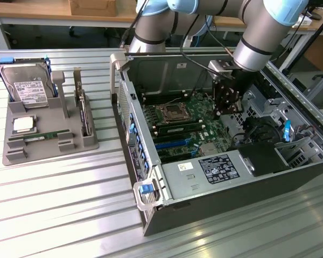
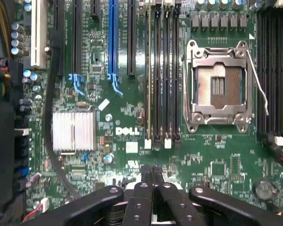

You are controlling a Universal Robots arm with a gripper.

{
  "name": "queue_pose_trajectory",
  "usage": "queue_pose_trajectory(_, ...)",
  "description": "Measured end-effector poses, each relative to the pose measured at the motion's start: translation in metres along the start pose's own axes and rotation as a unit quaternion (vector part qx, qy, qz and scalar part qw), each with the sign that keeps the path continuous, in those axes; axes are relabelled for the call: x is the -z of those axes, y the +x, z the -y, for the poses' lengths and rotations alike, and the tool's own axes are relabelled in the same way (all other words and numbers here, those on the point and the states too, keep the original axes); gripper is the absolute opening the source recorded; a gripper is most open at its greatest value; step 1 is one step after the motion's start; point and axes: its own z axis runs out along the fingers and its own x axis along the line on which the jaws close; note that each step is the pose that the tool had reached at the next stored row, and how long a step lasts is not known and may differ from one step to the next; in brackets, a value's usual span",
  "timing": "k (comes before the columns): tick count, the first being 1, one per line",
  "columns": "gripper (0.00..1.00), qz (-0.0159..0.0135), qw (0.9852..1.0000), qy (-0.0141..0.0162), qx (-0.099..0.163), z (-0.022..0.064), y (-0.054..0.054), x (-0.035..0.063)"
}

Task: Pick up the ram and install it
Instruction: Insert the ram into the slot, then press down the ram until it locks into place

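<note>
In the wrist view the gripper [image 2: 152, 176] hangs over the motherboard [image 2: 132, 122] with its two black fingers [image 2: 146, 176] pressed together and nothing visible between them, so it is closed and empty. Beyond the fingertips lie the memory slots [image 2: 161, 80], one of which already holds a module, and beside them the open processor socket [image 2: 219, 87]. In the exterior view the gripper [image 1: 224, 110] sits inside the open computer case [image 1: 215, 161], above the board. The ram [image 1: 42, 137] lies well apart from it, flat in a groove of the grey holder tray [image 1: 48, 153] at the exterior view's left, just in front of the square processor chip [image 1: 23, 124] and the hard drive [image 1: 27, 86]. By that, the pick-up appears not yet done and the install has not begun; the whole task seems to remain. For room, the case wall [image 1: 124, 102] stands between tray and board, and the drive cage [image 1: 269, 129] and cables crowd the exterior view's right, while the ribbed table [image 1: 59, 204] around the tray lies open.
</note>
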Motion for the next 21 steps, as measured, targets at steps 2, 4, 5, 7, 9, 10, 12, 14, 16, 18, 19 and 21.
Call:
queue_pose_trajectory(2, 0.11, 0.0, 1.0, -0.0001, 0.0, 0.0012, 0.0, 0.0084)
queue_pose_trajectory(4, 0.11, 0.0003, 1.0, -0.0001, 0.0, 0.0005, 0.0, 0.0188)
queue_pose_trajectory(5, 0.11, 0.0008, 1.0, -0.0001, 0.0, -0.0001, 0.001, 0.0273)
queue_pose_trajectory(7, 0.11, 0.0026, 1.0, -0.0001, 0.0, -0.0003, 0.001, 0.0296)
queue_pose_trajectory(9, 0.11, 0.0025, 1.0, -0.0001, 0.0, -0.0003, 0.001, 0.0297)
queue_pose_trajectory(10, 0.11, 0.0025, 1.0, -0.0001, 0.0, -0.0003, 0.001, 0.0297)
queue_pose_trajectory(12, 0.11, 0.0024, 1.0, -0.0001, 0.001, -0.002, 0.001, 0.0296)
queue_pose_trajectory(14, 0.11, 0.0033, 1.0, 0.0001, 0.008, -0.0091, 0.001, 0.0266)
queue_pose_trajectory(16, 0.11, 0.0055, 0.9999, 0.0002, 0.015, -0.017, 0.001, 0.0213)
queue_pose_trajectory(18, 0.11, 0.0063, 0.9997, 0.0003, 0.024, -0.0266, 0.0, 0.0133)
queue_pose_trajectory(19, 0.11, 0.0073, 0.9995, 0.0004, 0.031, -0.0353, 0.0, 0.0066)
queue_pose_trajectory(21, 0.11, 0.0074, 0.9994, 0.0005, 0.034, -0.0366, 0.001, 0.0017)
